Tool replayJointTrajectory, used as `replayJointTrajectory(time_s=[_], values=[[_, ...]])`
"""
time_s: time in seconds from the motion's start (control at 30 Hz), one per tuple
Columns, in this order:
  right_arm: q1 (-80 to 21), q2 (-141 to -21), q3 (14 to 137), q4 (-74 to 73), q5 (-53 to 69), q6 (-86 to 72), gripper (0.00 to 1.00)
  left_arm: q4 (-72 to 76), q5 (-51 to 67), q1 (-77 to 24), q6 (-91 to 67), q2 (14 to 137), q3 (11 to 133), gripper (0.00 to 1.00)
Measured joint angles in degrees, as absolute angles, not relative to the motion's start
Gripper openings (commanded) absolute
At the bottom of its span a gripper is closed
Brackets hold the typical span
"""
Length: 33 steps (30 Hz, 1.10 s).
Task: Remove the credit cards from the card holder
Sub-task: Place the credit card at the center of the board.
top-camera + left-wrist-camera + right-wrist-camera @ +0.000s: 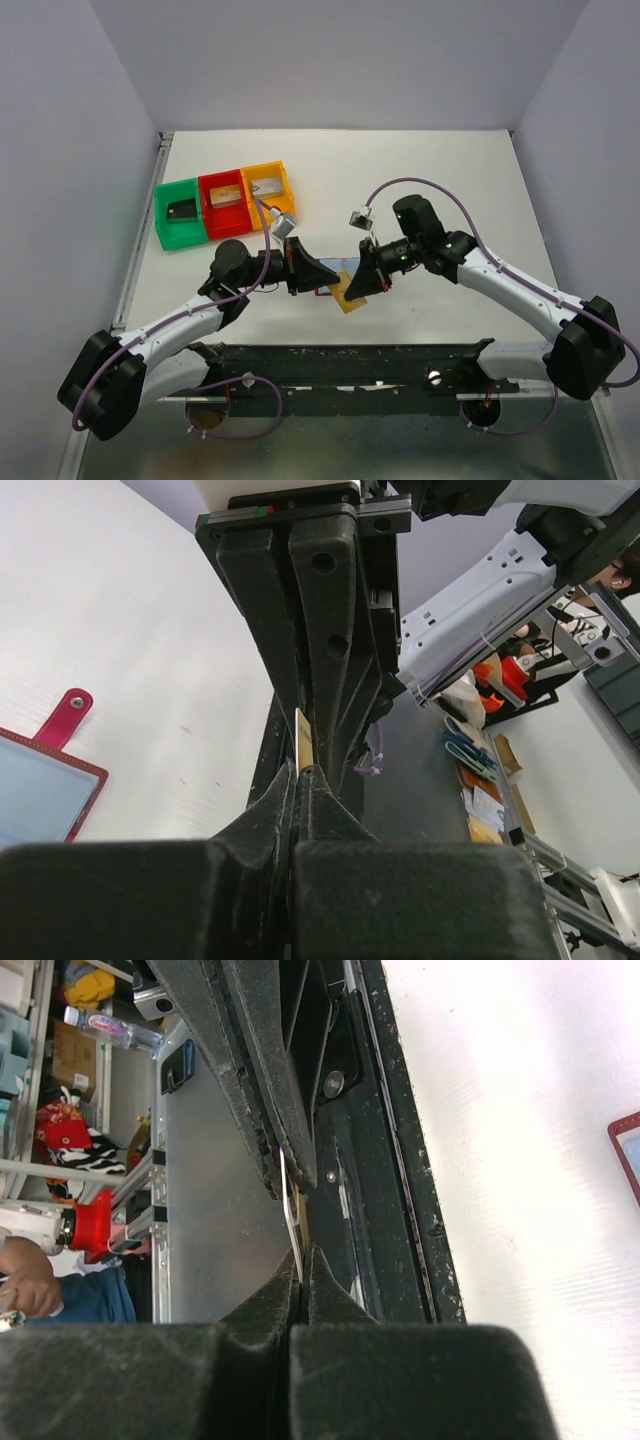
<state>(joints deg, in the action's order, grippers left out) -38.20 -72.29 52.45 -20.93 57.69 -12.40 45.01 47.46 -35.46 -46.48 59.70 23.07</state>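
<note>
Far left, the trays (222, 205) already hold cards. The left gripper (300, 775) is closed flat on one edge of the gold card (304, 740). The right gripper (303, 1260) is pinched just as tight on the opposite edge, so this looks like a handover. Next, one side has to let go, probably the right, so the left can carry the card off. Only the left wrist view shows the holder (35, 790) well: it lies open on the table, apart from the card. The top view mostly hides it.
</note>
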Motion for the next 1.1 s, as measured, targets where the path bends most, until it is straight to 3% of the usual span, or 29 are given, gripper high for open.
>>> replayJointTrajectory(time_s=[0.03,0.1,0.2,0.4,0.63,1.1], values=[[-38.2,-72.3,52.5,-21.0,57.7,-12.4,0.25,45.0,47.5,-35.5,-46.5,59.7,23.1,0.0],[-38.2,-72.3,52.5,-21.1,57.4,-12.1,0.43,45.0,47.6,-35.5,-46.6,59.7,23.1,0.0],[-38.3,-72.1,52.6,-21.6,54.5,-12.5,0.53,44.2,47.0,-35.5,-46.3,59.5,23.1,0.0],[-37.0,-65.9,52.6,-23.2,38.4,-16.6,0.54,39.1,36.9,-32.7,-46.4,55.5,22.7,0.0],[-36.2,-56.2,51.7,-22.7,17.6,-19.7,0.54,34.9,14.6,-28.6,-52.1,54.2,21.4,0.0],[-36.3,-53.3,40.5,-19.1,12.5,-25.6,0.52,32.5,-6.3,-29.8,-59.4,84.2,41.3,0.0]])
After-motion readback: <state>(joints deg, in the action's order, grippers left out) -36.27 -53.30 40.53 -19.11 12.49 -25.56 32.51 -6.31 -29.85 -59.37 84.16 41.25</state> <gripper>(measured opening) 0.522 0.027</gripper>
